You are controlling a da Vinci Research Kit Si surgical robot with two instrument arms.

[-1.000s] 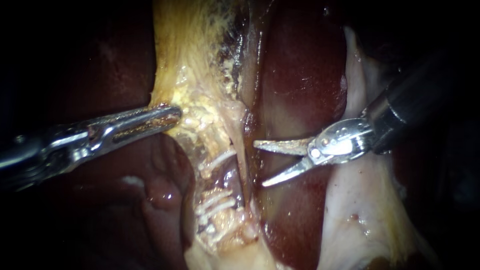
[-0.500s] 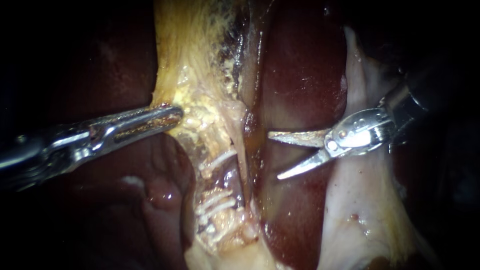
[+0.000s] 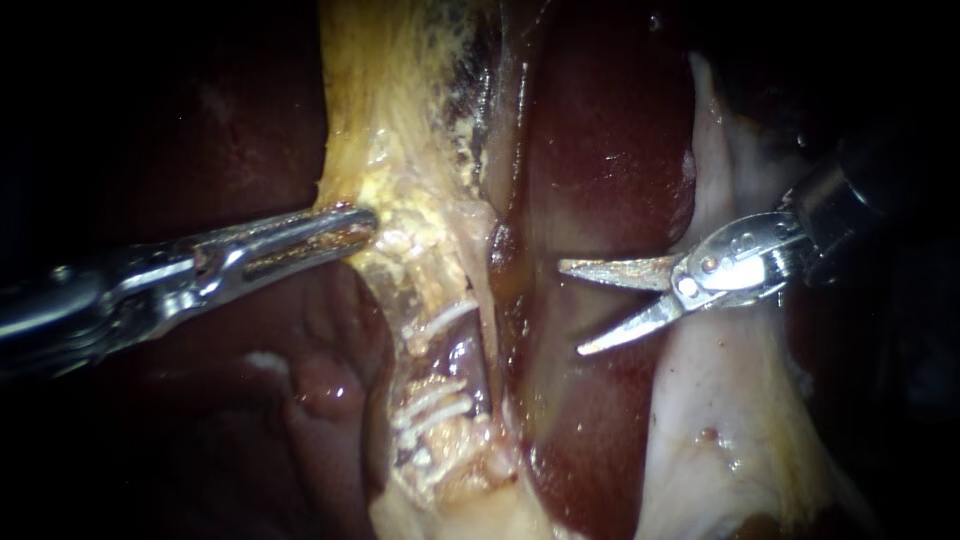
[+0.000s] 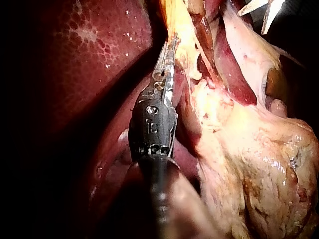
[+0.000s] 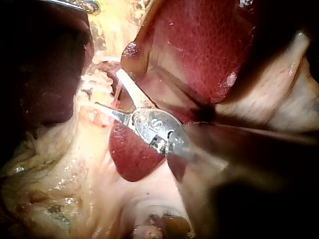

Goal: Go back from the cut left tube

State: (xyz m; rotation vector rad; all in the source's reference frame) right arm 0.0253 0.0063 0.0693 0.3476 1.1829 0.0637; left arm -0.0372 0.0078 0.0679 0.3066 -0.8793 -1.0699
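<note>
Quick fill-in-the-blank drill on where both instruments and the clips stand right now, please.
1. The silver right instrument, tipped with two pointed blades, has its jaws ____.
2. The silver left instrument has its jaws ____ on the yellow fatty tissue.
3. The right instrument's blades lie over the dark red liver and touch ____ of the thin white clips.
Missing words: open; shut; none.

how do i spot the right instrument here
Find the dark red liver, right of the yellow tissue. The right instrument reaches over it from the right. Unlike the left instrument, shut on that tissue, its pointed blades stand open and empty.
</note>
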